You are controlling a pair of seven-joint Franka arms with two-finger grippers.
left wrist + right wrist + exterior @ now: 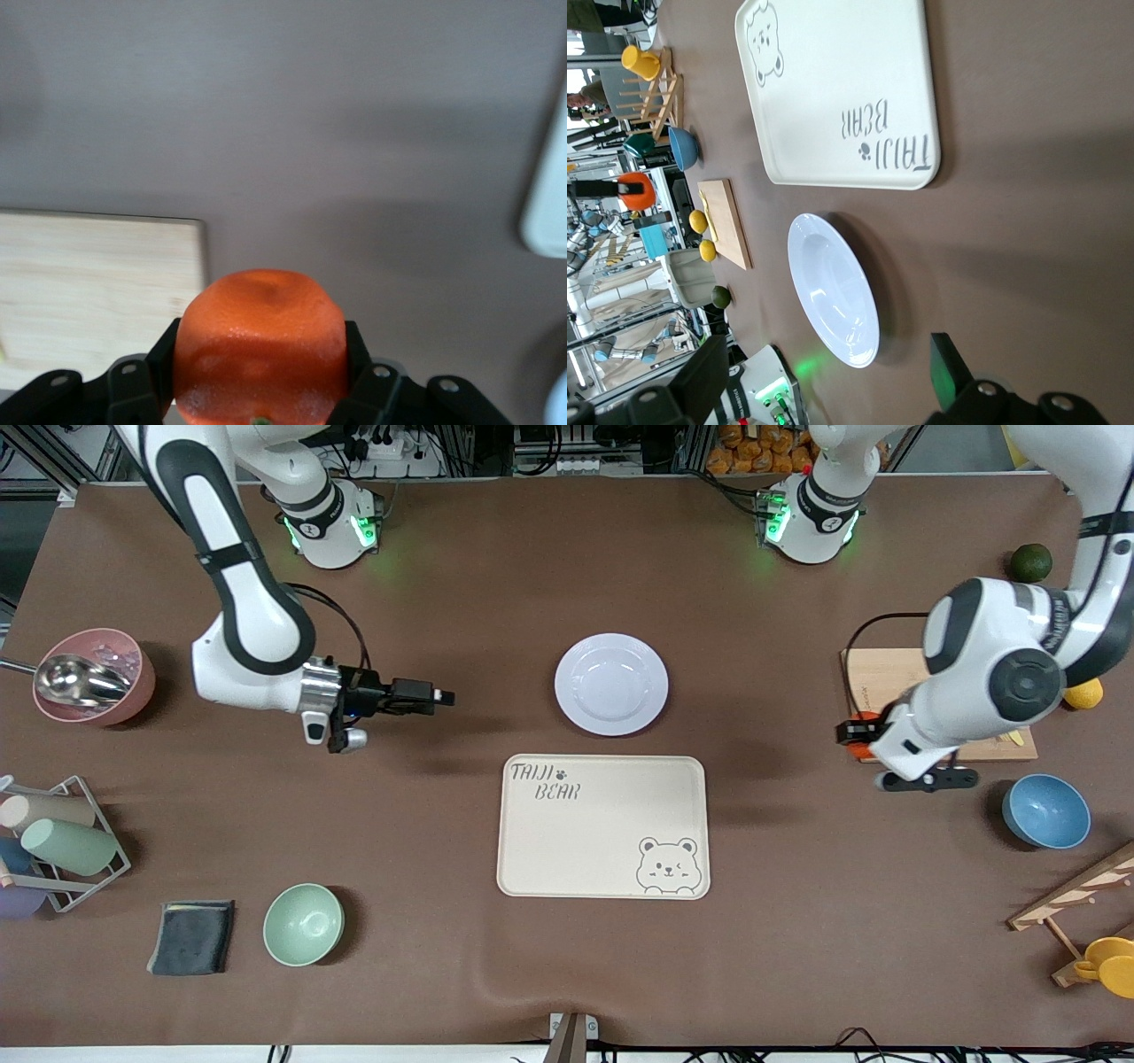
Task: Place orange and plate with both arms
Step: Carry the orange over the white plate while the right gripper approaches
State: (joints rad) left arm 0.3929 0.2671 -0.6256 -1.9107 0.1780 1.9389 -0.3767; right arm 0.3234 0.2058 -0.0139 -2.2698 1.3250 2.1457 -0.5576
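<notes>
**A:** Left gripper [260,403] first — its fingers [133,390] are clenched on the orange [260,350], one on each flank, and the fruit sits right between them, lifted clear of the desk [443,974].

**B:** And what's under it?

**A:** The edge of the wooden cutting board [93,297], at the left arm's end of the desk. In the front view the orange [864,731] shows only as a sliver of colour at the fingertips, tucked under the arm.

**B:** Right gripper?

**A:** The right gripper [434,695] hangs in the air over bare desk at the right arm's end — fingers [952,372] released, spread wide, nothing between them. That arm is moving.

**B:** The plate?

**A:** The plate [611,684] lies flat on the desk around the middle, out ahead of the right fingertips and well apart from them. It is well apart from the left fingers too. From the right wrist it [833,288] looks bare.

**B:** Anything close to it?

**A:** The cream bear tray [602,825] lies just beside the plate, nearer the front camera, not touching (the printed bear sits in one corner). Near the left fingers there's a blue bowl [1045,810] on the desk, and a yellow lemon [1083,693] peeks out by the board.
</notes>
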